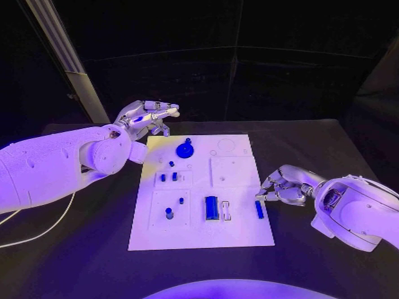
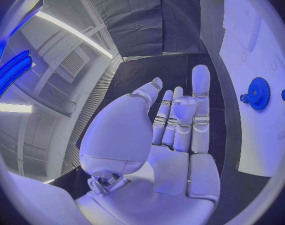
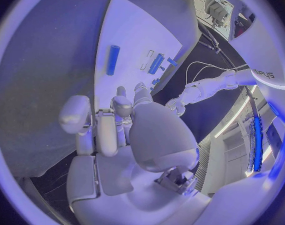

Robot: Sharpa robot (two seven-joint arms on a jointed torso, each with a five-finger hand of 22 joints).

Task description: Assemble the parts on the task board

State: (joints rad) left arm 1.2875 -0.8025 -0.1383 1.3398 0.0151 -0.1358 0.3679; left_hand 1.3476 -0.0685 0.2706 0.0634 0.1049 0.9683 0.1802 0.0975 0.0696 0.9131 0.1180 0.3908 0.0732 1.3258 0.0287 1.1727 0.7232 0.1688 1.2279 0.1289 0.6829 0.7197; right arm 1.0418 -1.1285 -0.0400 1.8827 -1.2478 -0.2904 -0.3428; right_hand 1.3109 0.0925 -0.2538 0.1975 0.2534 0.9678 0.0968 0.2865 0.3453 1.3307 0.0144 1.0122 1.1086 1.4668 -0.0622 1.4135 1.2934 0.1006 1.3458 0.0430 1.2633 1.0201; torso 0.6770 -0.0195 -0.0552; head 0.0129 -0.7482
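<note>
Your left hand (image 1: 148,118) and right hand (image 1: 285,185) hold nothing, fingers loosely curled; the gear (image 1: 185,149) at 12 o'clock and rod (image 1: 259,209) at 4 lie unassembled on the task board (image 1: 231,233).

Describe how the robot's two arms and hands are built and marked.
Both arms are bulky, rounded white shells; the left arm has small dark dots. Each ends in a silver, jointed, many-fingered robot hand: left robot hand, right robot hand. A thin white cable trails below the left arm.

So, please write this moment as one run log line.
left hand: open, off board | right hand: empty, by board edge | gear: on board
</note>
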